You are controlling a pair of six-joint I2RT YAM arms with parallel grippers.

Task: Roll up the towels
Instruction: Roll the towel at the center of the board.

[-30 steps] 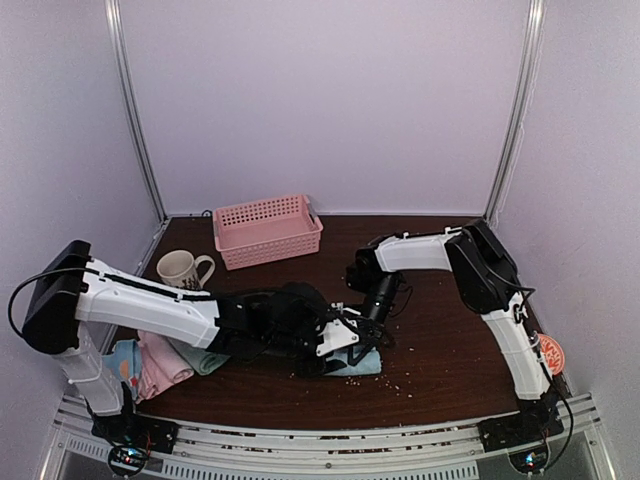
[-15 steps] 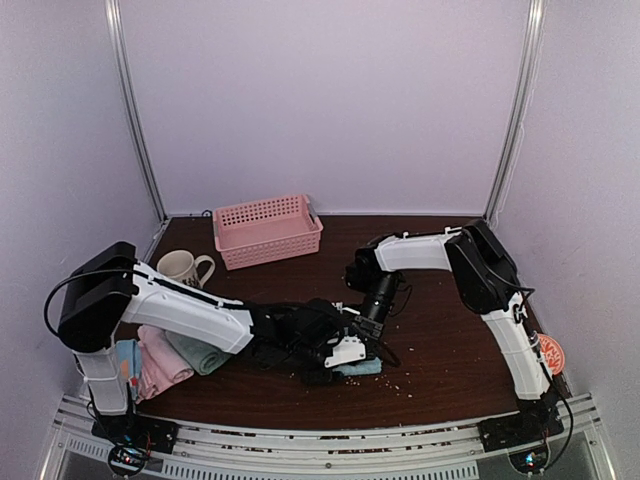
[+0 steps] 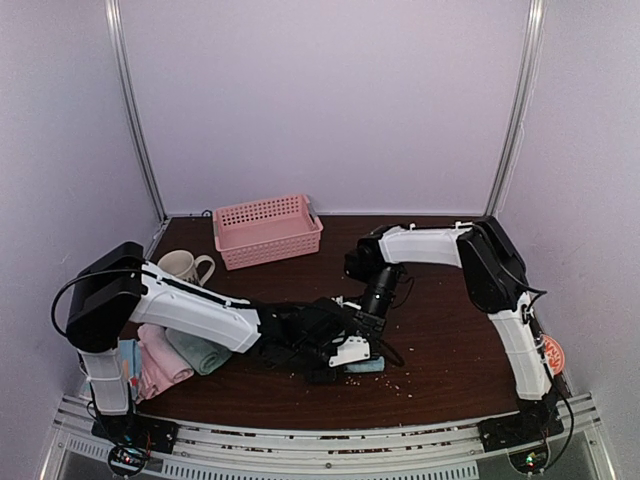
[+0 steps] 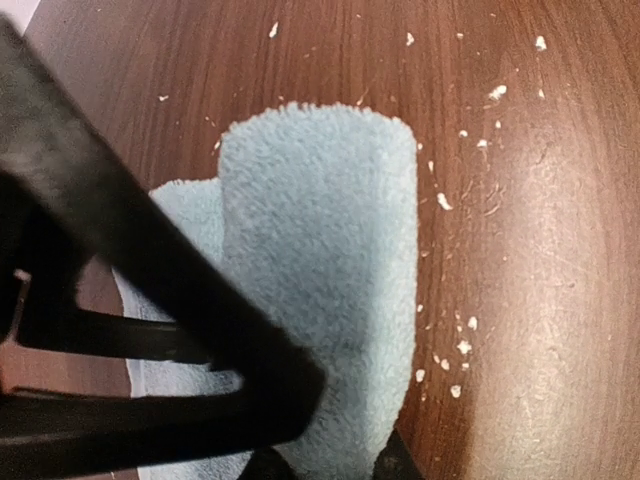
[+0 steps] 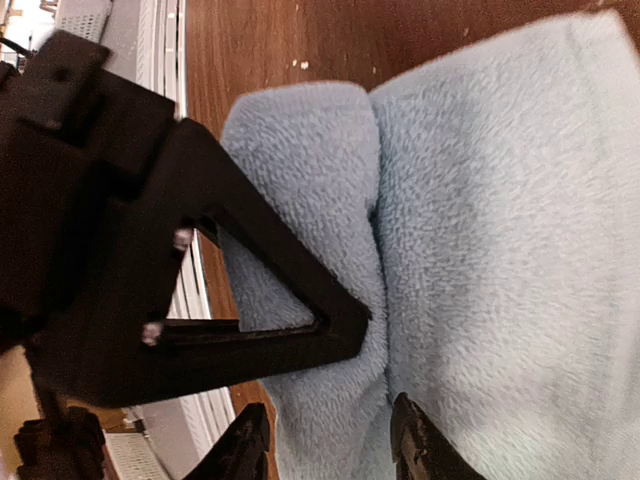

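L hand [image 3: 352, 352] farther right, low, clamped on light blue towel [image 4: 320, 260]; R hand [image 3: 368, 325] above, grip unclear.

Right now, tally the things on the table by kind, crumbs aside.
Towels: 4 (light blue towel, green towel, pink towel, blue towel)
Basket: 1
Mug: 1
Total: 6
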